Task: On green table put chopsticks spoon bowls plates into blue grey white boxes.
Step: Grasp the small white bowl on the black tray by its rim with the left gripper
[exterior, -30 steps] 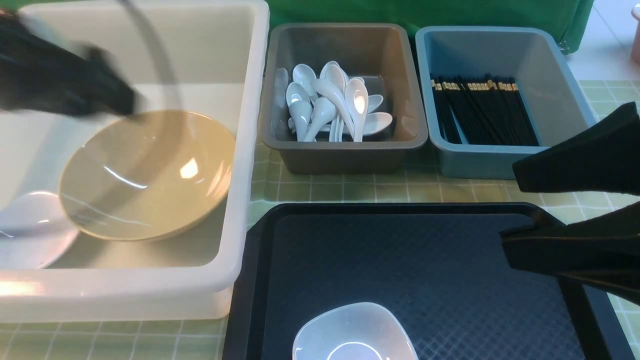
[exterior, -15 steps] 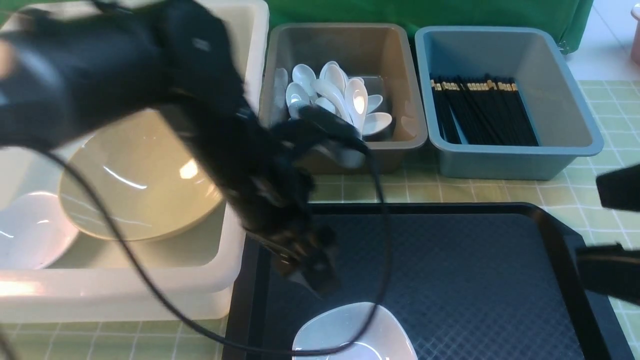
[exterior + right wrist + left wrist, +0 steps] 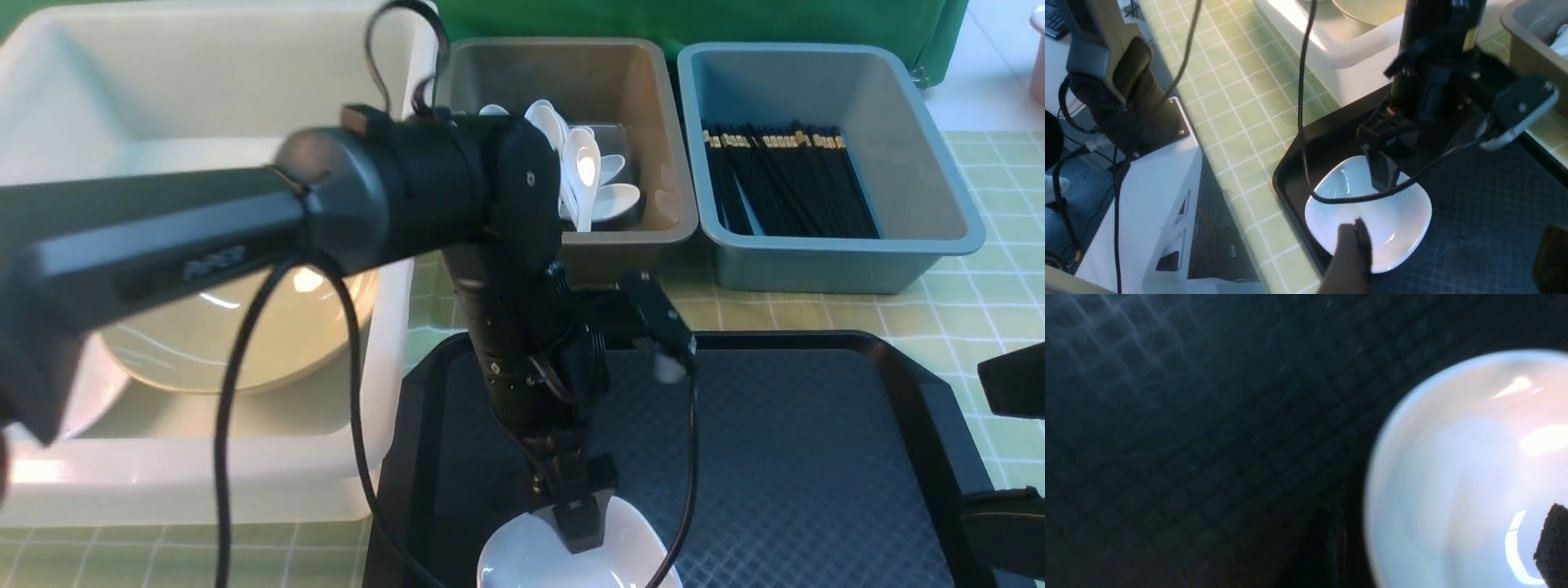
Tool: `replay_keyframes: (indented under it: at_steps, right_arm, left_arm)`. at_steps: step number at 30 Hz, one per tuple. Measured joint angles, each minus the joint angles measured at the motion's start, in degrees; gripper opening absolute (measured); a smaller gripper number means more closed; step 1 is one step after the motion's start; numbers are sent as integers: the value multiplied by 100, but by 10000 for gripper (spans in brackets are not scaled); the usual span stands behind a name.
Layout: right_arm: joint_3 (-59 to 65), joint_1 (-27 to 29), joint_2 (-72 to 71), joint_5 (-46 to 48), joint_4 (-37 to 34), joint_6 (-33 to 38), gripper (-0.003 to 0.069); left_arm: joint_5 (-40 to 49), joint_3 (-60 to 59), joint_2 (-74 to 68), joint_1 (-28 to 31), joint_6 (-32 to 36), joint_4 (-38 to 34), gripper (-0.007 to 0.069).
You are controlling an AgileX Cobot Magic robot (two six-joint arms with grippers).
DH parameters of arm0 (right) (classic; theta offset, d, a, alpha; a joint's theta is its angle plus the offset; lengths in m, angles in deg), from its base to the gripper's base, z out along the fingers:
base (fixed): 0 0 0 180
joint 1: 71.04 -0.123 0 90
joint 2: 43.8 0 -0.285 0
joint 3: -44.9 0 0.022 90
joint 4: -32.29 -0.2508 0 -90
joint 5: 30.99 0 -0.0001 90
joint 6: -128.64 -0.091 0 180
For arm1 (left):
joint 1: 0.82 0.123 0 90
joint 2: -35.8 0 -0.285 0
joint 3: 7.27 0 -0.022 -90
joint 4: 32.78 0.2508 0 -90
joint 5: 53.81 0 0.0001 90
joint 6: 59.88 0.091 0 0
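Left gripper (image 3: 578, 527), jaws apart, straddling rim of small glossy white rounded-square bowl (image 3: 522, 562) on black textured tray (image 3: 816, 457); shallow bite on slick glaze could let it slip or tip.

Up behind the table (image 3: 1004, 188) a dark green cloth (image 3: 735, 18) hangs as the backdrop. Past its right end there's pale floor (image 3: 992, 82) with faint seams, and a pink object (image 3: 1038, 57) clipped by the edge. Over to the right wrist view: a white cabinet (image 3: 1147, 196) sits just beside the table, a black cable (image 3: 1117, 228) running down it. Blue-grey carpet (image 3: 1061, 241) lies beyond, and a keyboard (image 3: 1052, 16) corner peeks in.
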Motion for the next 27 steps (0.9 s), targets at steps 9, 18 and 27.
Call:
replay_keyframes:
  at_steps: [9, 18, 27]
  right_arm:
    - [0, 0, -7, 18, -17, -5, 556]
    - [0, 0, -7, 38, -22, 1, 556]
    - [0, 0, -7, 11, -195, 269, 556]
  left_arm:
    - [23, 44, -628, 11, 58, -146, 589]
    - [-7, 70, -807, 124, 152, -465, 76]
    - [-45, 18, 59, 882, 295, -1132, 15]
